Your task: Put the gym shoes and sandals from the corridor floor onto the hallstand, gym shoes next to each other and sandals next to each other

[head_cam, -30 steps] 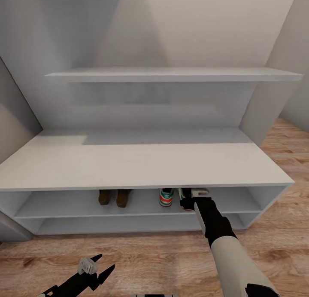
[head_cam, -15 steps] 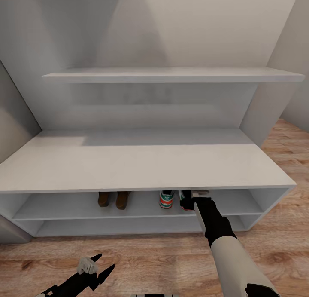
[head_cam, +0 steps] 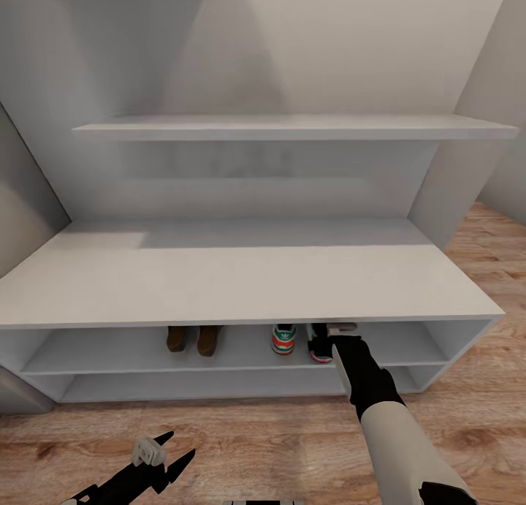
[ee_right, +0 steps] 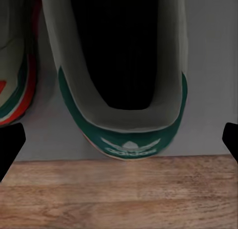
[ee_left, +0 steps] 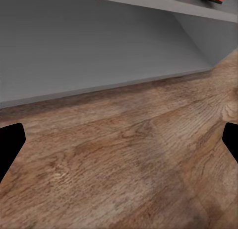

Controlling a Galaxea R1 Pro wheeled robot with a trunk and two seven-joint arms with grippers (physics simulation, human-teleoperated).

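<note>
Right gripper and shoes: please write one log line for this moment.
right gripper: open, at second gym shoe | gym shoes: together on hallstand shelf | sandals: same shelf

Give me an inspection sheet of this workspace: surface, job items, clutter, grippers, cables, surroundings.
Surface: hallstand, light grey, bare bench top; shoes sit on its upper open shelf.
Job's things: two sandals side by side on that shelf; first gym shoe to their right; second gym shoe next to it, heel toward the shelf's front edge.
Clutter: nothing seen.
Grippers: right gripper at the second gym shoe, fingers spread at the edges of the right wrist view, not clamping it; left gripper open, low over the corridor floor.
Cables: nothing seen.
Surroundings: floating shelf above; grey walls either side.
</note>
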